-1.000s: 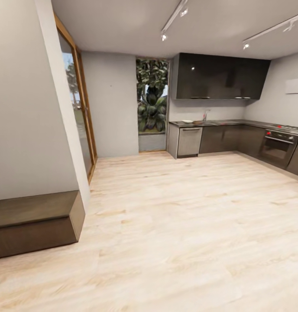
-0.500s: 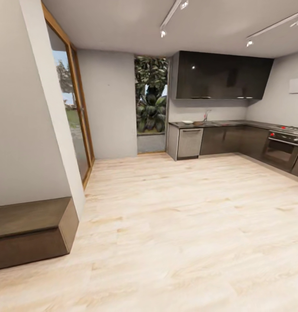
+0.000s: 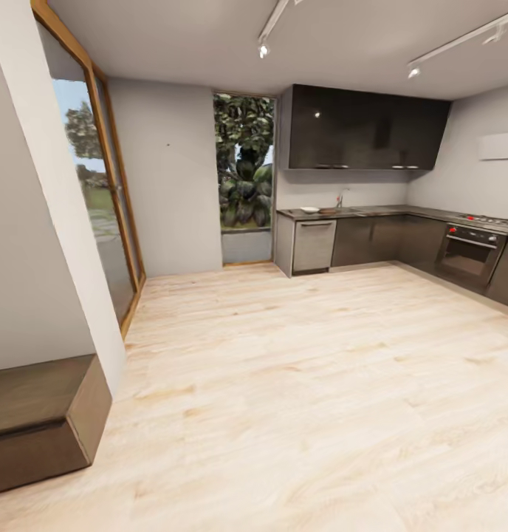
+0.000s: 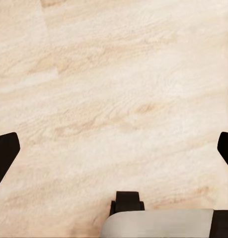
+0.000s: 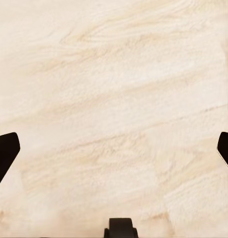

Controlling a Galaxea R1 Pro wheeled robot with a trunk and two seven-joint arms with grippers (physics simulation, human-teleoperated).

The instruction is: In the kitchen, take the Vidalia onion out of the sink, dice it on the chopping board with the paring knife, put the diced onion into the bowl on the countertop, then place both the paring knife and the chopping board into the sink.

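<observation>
The sink (image 3: 341,209) lies far off, right of centre in the upper half of the head view, set in the dark table (image 3: 402,212); only its tap (image 3: 340,198) is plainly made out. A small white bowl (image 3: 310,210) sits on the table just left of the tap. Onion, board and knife cannot be made out at this range.

Head view, left to right: a brown bench (image 3: 36,414) at lower left against a white wall (image 3: 32,244); a wood-framed glass door (image 3: 99,199); a tall window (image 3: 244,162) onto foliage; a steel dishwasher front (image 3: 314,246) under the table's left end; dark wall cabinets (image 3: 365,127) above; an oven (image 3: 467,253) at far right. Pale wood floor (image 3: 298,384) covers the lower frame.

Left wrist view: left pincer (image 4: 114,153) wide apart, fingertips (image 4: 4,153) at both side edges, nothing held, floor beneath.

Right wrist view: right pincer (image 5: 114,151) likewise wide apart, fingertips (image 5: 4,151) at the side edges, nothing held, over floor.
</observation>
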